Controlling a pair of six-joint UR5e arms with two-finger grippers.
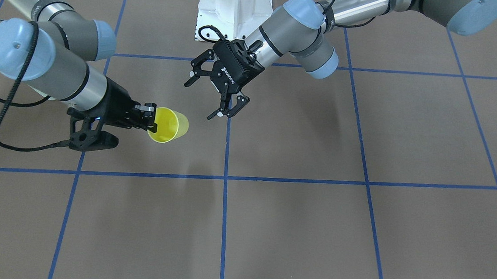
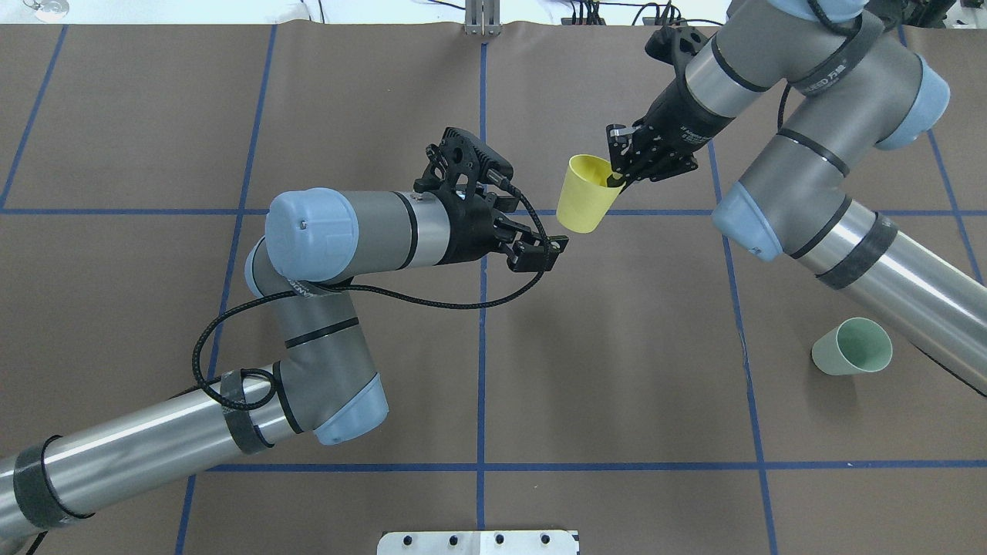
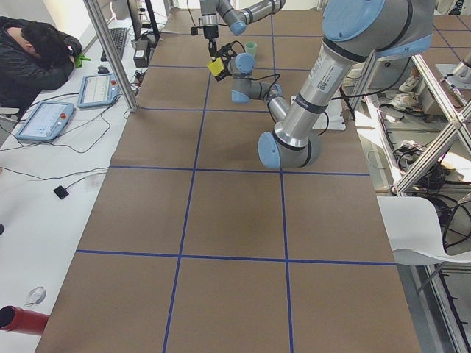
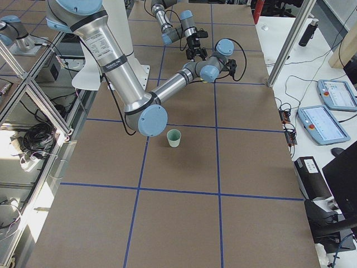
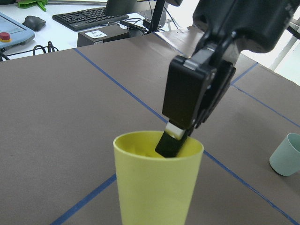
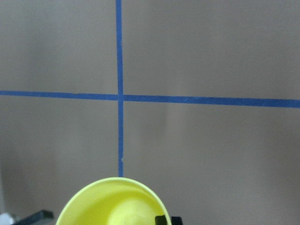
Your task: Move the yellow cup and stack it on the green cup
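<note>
My right gripper is shut on the rim of the yellow cup, with one finger inside it. It holds the cup steeply tilted above the table, mouth slanting up. The cup also shows in the front view, the left wrist view and the right wrist view. My left gripper is open and empty, a short way from the cup's base and facing it. The green cup stands upright on the table near my right arm and also shows in the right side view.
Blue tape lines divide the brown table into squares. The robot's white base stands at the table's near edge. A person sits at a side desk with tablets and a keyboard, beyond the table's far edge.
</note>
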